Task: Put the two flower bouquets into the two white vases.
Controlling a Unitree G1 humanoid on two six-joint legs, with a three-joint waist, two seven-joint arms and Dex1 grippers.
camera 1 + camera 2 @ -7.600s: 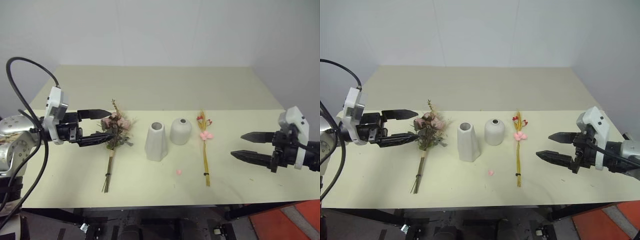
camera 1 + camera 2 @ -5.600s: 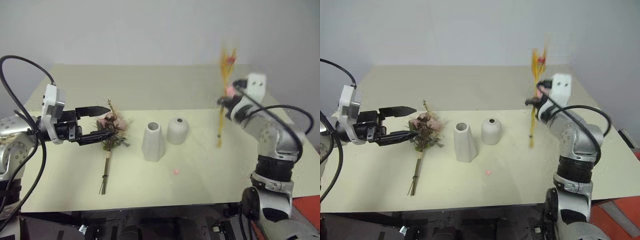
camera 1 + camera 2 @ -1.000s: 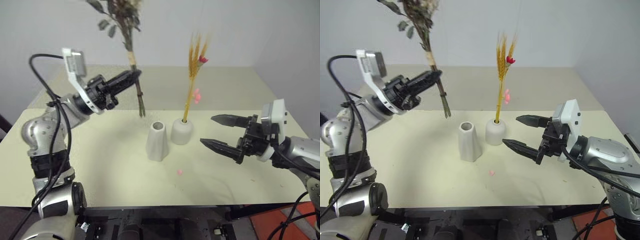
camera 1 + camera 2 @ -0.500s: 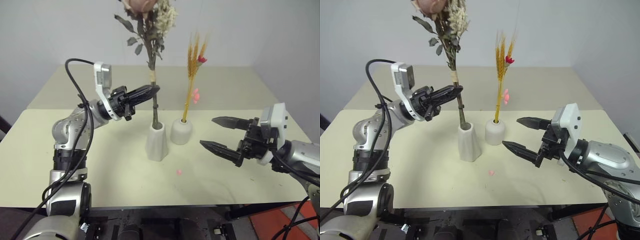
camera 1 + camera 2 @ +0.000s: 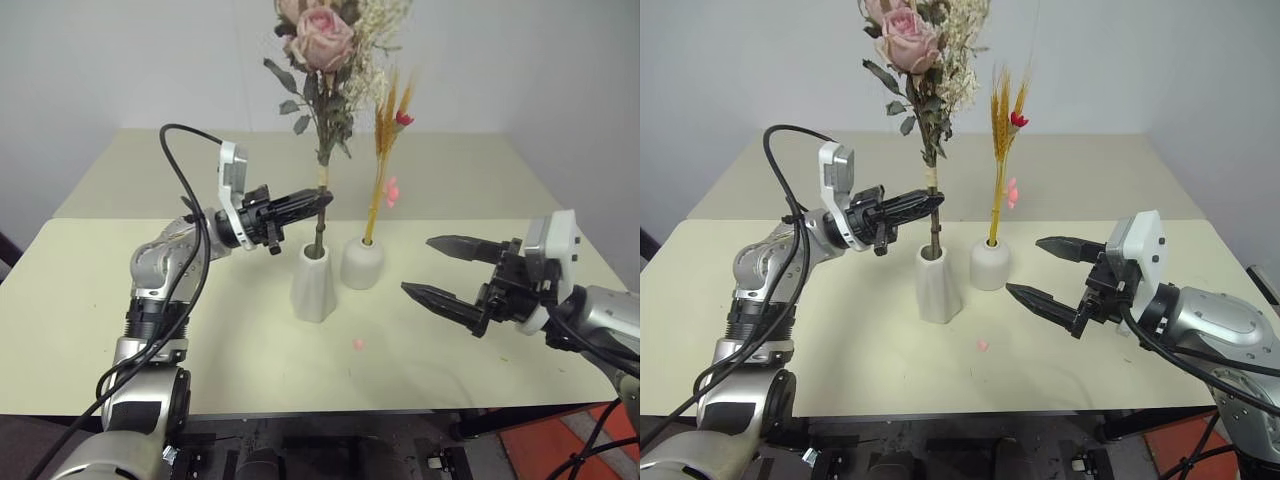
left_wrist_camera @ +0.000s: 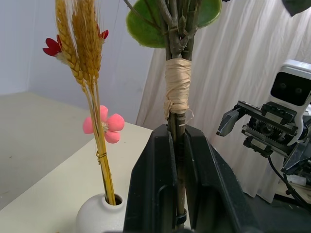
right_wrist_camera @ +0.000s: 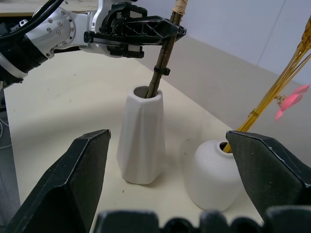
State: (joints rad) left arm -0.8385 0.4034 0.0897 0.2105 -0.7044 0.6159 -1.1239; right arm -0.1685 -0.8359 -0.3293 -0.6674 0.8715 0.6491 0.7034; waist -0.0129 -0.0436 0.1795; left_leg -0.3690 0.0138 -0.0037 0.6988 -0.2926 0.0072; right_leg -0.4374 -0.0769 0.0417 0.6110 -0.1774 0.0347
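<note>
The taller faceted white vase (image 5: 313, 287) stands mid-table with the shorter rounded white vase (image 5: 361, 263) just to its right. The pink rose bouquet (image 5: 326, 60) stands upright, its tied stems reaching down into the taller vase's mouth. My left gripper (image 5: 322, 200) is shut on those stems above the vase; the left wrist view shows the stems (image 6: 177, 102) pinched between its fingers. The yellow wheat-like bouquet (image 5: 385, 150) stands in the rounded vase. My right gripper (image 5: 428, 268) hangs open to the right of both vases, holding nothing.
A tiny pink petal (image 5: 357, 344) lies on the cream table (image 5: 150, 330) in front of the vases. The table's front edge runs well in front of the right gripper. A white wall stands behind the table.
My left gripper has moved right and higher with the rose bouquet, setting its stems into the taller vase. The right gripper has moved up and toward the vases.
</note>
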